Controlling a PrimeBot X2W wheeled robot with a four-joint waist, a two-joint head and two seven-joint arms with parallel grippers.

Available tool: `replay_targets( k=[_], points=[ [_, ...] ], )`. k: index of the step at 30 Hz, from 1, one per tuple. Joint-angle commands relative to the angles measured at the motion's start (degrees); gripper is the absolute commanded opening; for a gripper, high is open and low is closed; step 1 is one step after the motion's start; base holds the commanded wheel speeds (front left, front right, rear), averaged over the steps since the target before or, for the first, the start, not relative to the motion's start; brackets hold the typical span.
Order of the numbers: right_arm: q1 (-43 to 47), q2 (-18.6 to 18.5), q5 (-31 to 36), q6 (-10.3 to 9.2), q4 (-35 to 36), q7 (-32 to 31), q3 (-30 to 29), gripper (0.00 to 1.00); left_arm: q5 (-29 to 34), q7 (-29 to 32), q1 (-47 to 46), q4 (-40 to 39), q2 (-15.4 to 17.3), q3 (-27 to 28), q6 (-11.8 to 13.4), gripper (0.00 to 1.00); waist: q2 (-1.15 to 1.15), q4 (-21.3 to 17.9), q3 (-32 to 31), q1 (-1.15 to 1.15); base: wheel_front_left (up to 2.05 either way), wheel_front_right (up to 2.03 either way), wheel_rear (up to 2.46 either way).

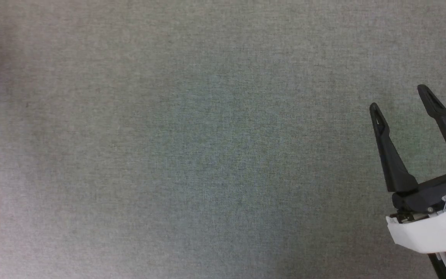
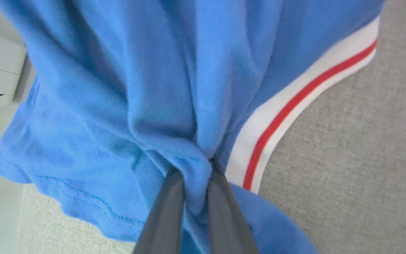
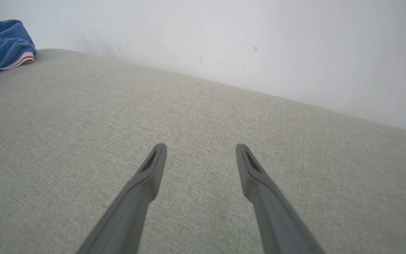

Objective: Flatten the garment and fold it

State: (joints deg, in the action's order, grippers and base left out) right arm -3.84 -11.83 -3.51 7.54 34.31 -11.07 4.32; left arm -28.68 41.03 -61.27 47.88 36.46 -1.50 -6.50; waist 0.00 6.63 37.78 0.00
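Our left gripper (image 2: 195, 166) is clamped on a bunched fold of the blue jersey (image 2: 118, 88), beside its white band with a red stripe (image 2: 280, 113). The jersey sits far left on the grey cloth surface (image 1: 207, 135). Our right gripper (image 1: 398, 97) hovers with its fingers apart, well away.

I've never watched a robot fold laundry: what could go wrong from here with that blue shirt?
1. The left gripper pinches a bunched fold of the garment, not a hem, so lifting may keep it crumpled.
2. The garment lies by the edge of the grey surface; a pull might drag it off.
3. The right gripper stands open, far away, unable to help spread it yet.
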Motion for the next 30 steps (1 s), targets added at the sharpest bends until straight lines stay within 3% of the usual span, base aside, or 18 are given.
replay_targets(
  k=[1,14,23,30],
  points=[
    [0.1,-0.1,0.0,-0.05,-0.2,0.0,0.1,1.0,0.0,0.0,2.5,1.7,-1.6,-0.8,-0.3,0.0,0.0,0.5,-1.2,0.0,0.0,0.0,0.0],
    [-0.3,0.6,-3.2,-0.05,-8.0,1.0,1.4,1.0,3.4,-27.9,-0.5,2.5,0.3,-3.5,-0.9,0.0,0.0,2.1,-16.1,0.0,0.0,0.0,0.0],
    [1.0,2.3,-5.3,-0.05,-13.6,1.7,2.1,1.0,5.3,-44.4,-3.4,-5.9,1.6,-16.7,-1.0,0.0,0.0,4.2,-27.5,0.0,0.0,0.0,0.0],
    [2.2,3.6,-5.8,-0.05,-16.2,2.6,1.5,1.0,0.3,-48.7,-6.5,-15.9,0.2,-24.4,-1.0,0.0,0.0,4.3,-32.7,0.0,0.0,0.0,0.0]
  ],
)
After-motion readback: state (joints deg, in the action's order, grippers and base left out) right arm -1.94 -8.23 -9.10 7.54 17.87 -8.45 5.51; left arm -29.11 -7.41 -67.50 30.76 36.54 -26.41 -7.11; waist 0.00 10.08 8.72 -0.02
